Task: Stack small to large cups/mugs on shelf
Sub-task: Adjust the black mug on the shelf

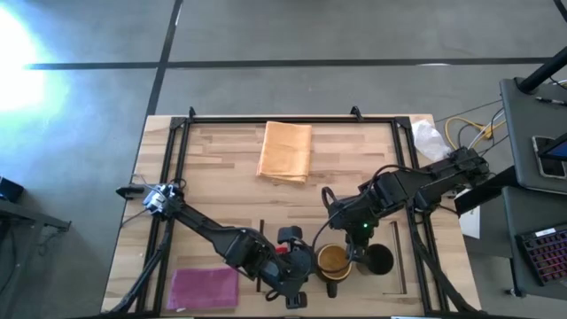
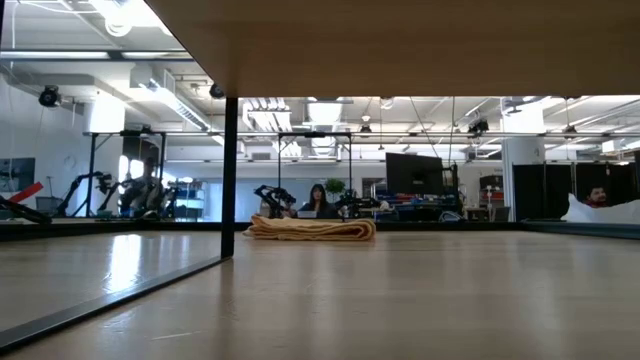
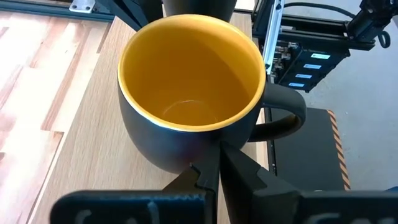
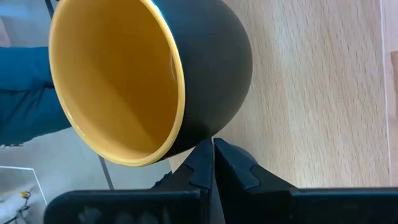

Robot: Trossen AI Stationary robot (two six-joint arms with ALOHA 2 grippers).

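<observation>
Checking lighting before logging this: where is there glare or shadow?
High view: strong white glare on the grey floor at upper left. Low view: a bright sheen on the pale wooden table; the wooden board overhead is shaded. Left wrist view: the yellow-lined dark mug is evenly lit.

Folded orange cloth (image 1: 285,151) at table's far middle, magenta cloth (image 1: 204,288) at near-left corner
</observation>
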